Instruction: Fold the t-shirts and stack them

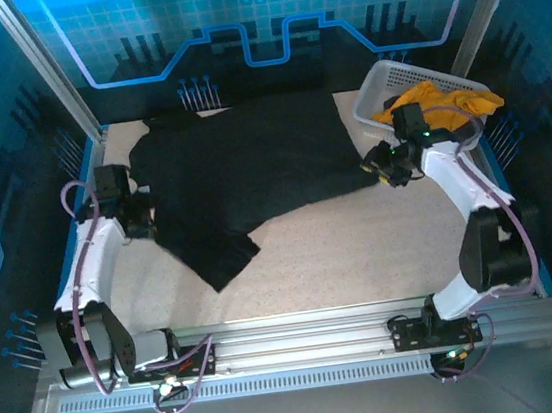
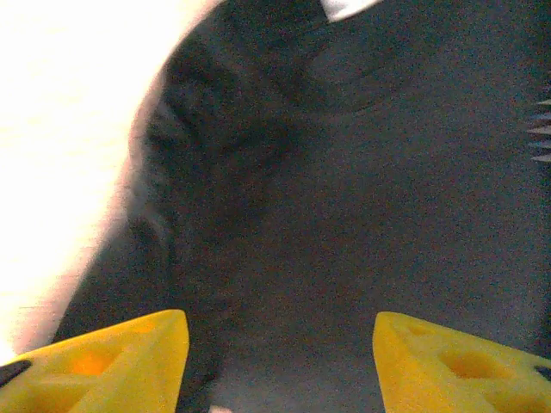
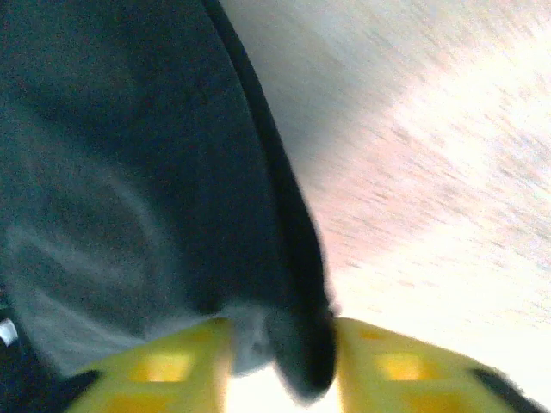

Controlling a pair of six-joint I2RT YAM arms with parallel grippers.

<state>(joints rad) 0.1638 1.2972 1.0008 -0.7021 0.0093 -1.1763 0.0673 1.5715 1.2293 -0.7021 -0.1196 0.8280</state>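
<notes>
Your left gripper [image 2: 280,331] is half open at the black shirt's [image 1: 241,165] left edge. Your right gripper [image 3: 284,335] is half open around its right edge.

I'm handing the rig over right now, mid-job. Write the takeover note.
Left tool: open, over the left edge of the black t-shirt, holding nothing.
Right tool: jaws apart with the shirt's right hem between them, apparently released.
Black t-shirt: spread on the table, unfolded.
Orange t-shirt: bunched in the white basket, far right.
Done: black shirt laid out.
To do: fold it, fetch and fold the orange one, stack both.
</notes>
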